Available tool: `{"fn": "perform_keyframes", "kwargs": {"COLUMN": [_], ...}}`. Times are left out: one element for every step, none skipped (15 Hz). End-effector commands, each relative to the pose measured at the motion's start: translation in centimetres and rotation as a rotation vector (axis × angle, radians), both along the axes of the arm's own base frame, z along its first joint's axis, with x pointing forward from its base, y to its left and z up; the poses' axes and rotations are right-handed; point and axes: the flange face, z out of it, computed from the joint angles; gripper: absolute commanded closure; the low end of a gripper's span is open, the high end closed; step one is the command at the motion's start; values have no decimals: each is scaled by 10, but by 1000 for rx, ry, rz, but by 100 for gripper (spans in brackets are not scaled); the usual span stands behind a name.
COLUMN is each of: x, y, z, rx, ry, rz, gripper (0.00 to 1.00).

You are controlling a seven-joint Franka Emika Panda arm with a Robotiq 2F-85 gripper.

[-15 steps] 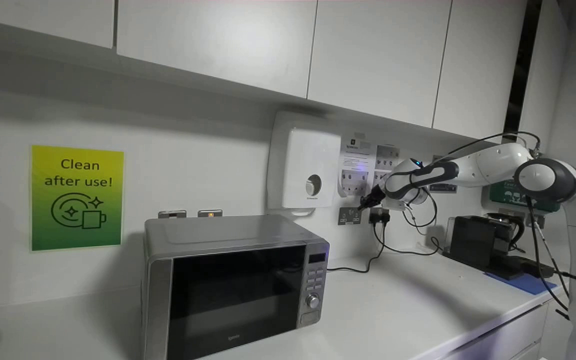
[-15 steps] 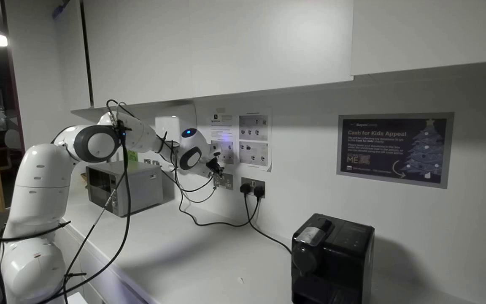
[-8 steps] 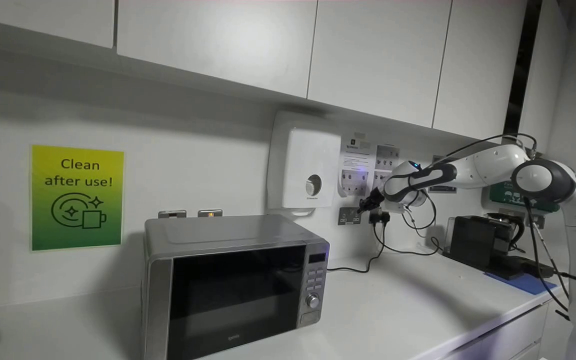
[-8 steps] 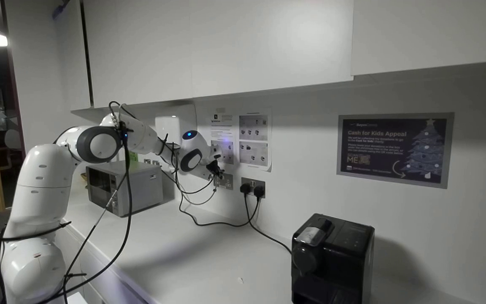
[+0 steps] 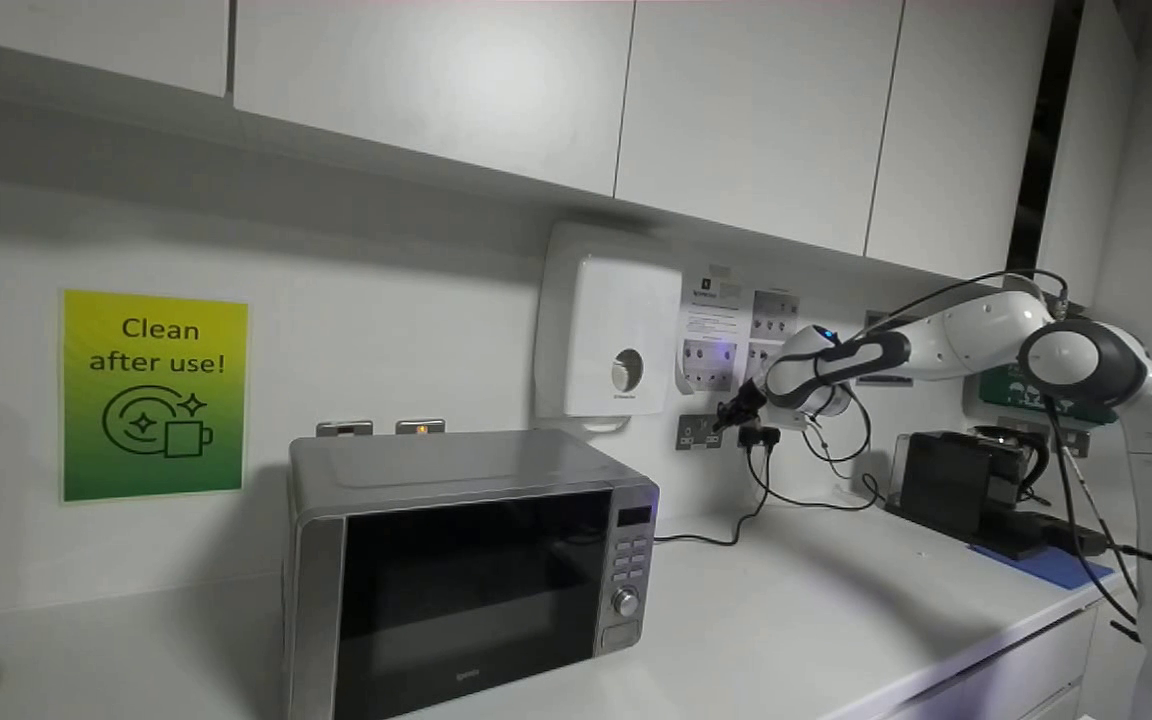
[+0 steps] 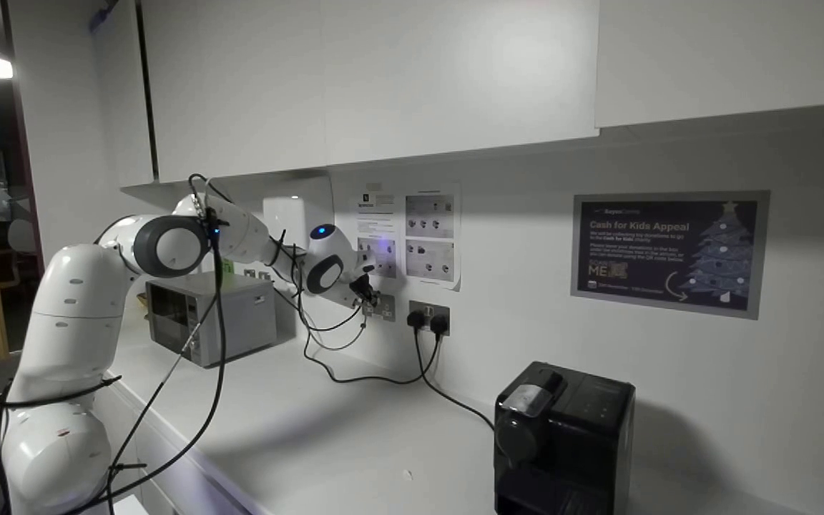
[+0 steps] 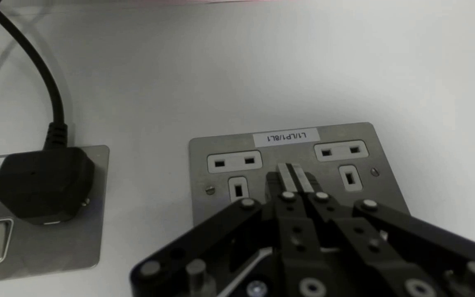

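Note:
My gripper (image 7: pixel 290 166) is shut with nothing visible between its fingertips. In the wrist view the tips lie over the middle of a grey metal double socket plate (image 7: pixel 278 153), between its two white-framed outlets. The lower part of the plate is hidden behind the fingers. I cannot tell whether the tips touch it. The gripper points at the wall plate in both exterior views (image 5: pixel 722 424) (image 6: pixel 372 297). The plate also shows in both exterior views (image 5: pixel 694 433) (image 6: pixel 385 309). A black plug (image 7: pixel 43 185) sits in a neighbouring socket plate (image 7: pixel 64 243) at the wrist view's left.
A silver microwave (image 5: pixel 476 465) and a black coffee machine (image 6: pixel 562 436) stand on the white counter (image 6: pixel 355 422). Black cables (image 6: pixel 376 379) hang from the plugs. Wall cupboards (image 5: pixel 756 120) overhang the arm. A white dispenser (image 5: pixel 626 310) and paper notices (image 6: pixel 430 239) are on the wall.
My gripper and wrist have moved slightly downward in front of the socket plate. The arm's elbow has lowered a little too. The other things have not moved.

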Motion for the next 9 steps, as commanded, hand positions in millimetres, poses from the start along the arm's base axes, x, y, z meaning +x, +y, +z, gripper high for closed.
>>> {"fn": "perform_keyframes", "kwargs": {"x": [3,4,5,6,8,10,12,13,14], "y": [5,6,7,8,9,9,10,10,10], "z": [6,5,5,4,4,4,5,6,8], "rx": [2,2,3,5,6,9,13,17,19], "ry": [-18,-19,-19,-20,-22,-25,-27,-30,-34], "rz": [-14,-14,-15,-15,-18,-23,-25,-29,-32], "gripper": [100,100,100,100,100,100,100,100,100]}}
